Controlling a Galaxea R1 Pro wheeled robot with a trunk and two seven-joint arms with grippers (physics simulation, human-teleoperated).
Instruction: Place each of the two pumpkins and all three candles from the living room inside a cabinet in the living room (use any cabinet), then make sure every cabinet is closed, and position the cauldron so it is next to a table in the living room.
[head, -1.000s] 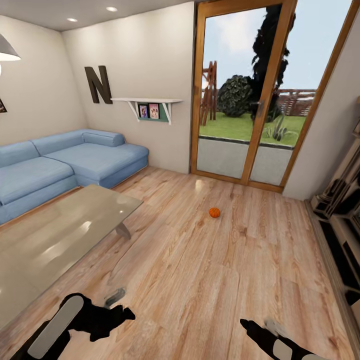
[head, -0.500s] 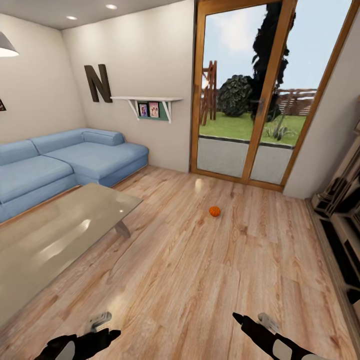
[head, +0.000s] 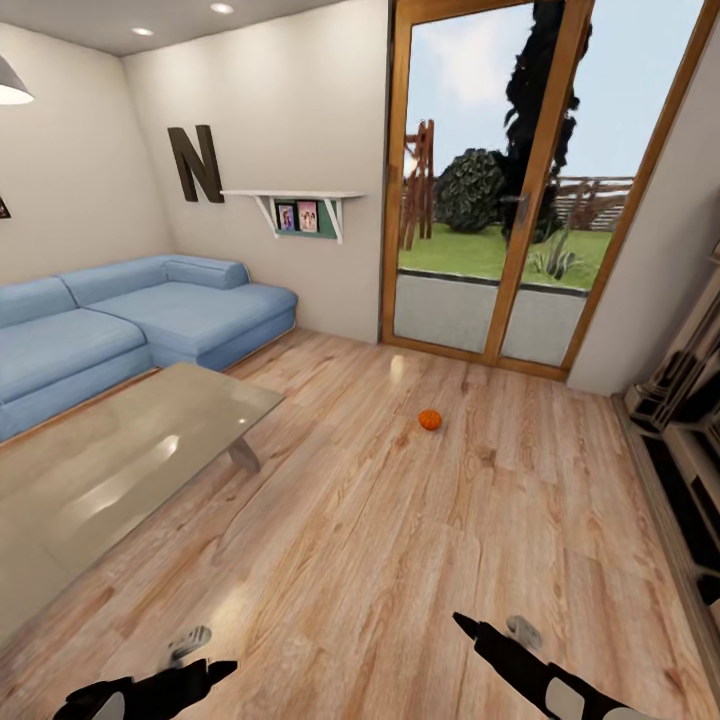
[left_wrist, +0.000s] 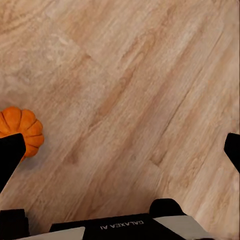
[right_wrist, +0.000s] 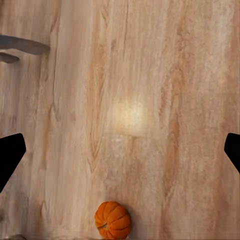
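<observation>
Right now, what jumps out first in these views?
A small round orange pumpkin sits alone on the light wooden plank floor, in front of the wood-framed glass patio door. A long blue sectional sofa lines the left wall behind a glass-topped coffee table.

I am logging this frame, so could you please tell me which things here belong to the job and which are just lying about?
Belongs to the job:
- pumpkin on the floor
- coffee table
- cabinet along the wall

Just there:
- blue sofa
- wall shelf with photos
- glass door
- letter N
</observation>
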